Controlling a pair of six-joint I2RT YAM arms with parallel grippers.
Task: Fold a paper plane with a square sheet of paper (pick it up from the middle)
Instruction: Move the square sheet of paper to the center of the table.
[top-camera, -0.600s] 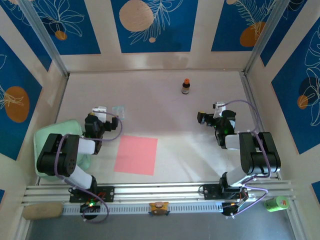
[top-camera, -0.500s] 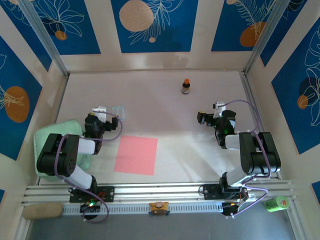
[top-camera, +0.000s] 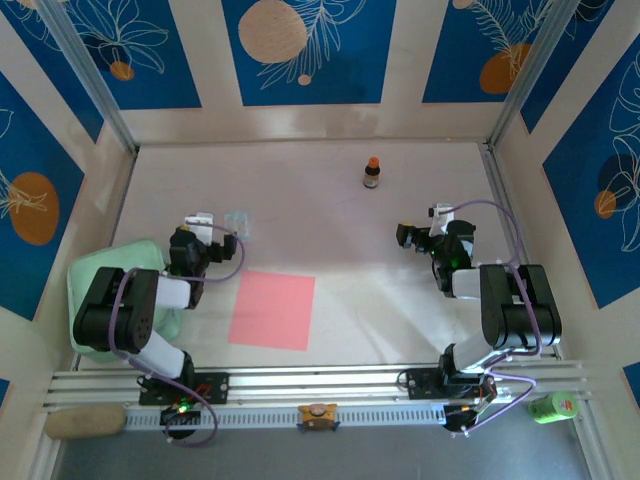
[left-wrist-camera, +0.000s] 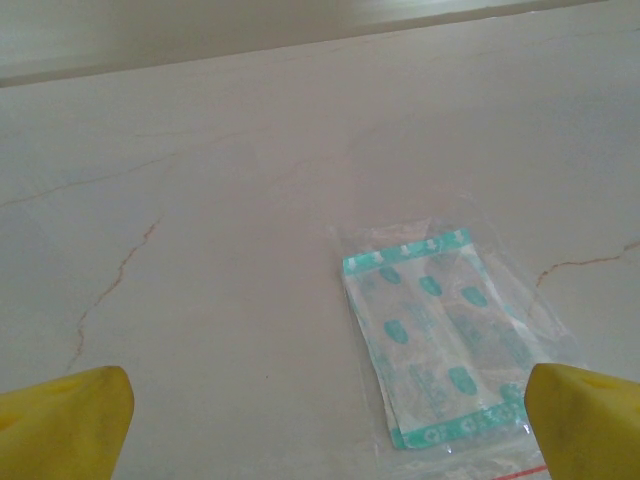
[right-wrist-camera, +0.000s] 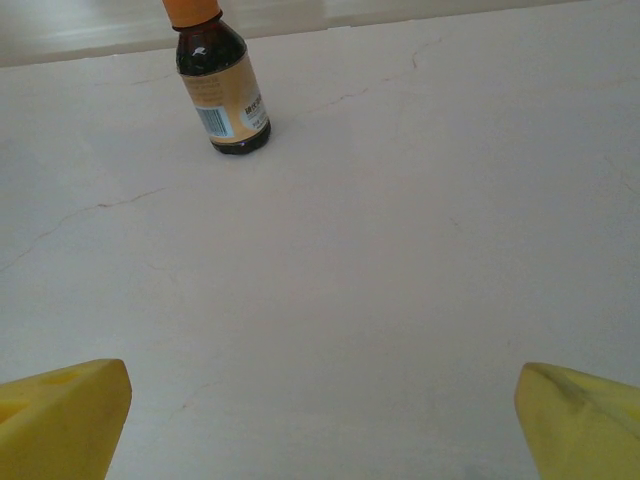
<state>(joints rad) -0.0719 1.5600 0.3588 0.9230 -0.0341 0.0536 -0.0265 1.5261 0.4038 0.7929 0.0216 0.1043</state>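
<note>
Both claws are spread wide with nothing in them. The left claw (left-wrist-camera: 325, 420) sits low over the worktop (top-camera: 330, 215), and a small clear packet (left-wrist-camera: 440, 335) with teal print lies flat just ahead of its right fingertip (left-wrist-camera: 585, 415). The square sheet of paper (top-camera: 272, 310) is flat on the worktop, behind and to the right of that claw, apart from it and closer to the arm bases. The right claw (right-wrist-camera: 320, 420) points at a little dark bottle (right-wrist-camera: 222, 95) with an orange cap, standing upright well ahead and off to its left.
</note>
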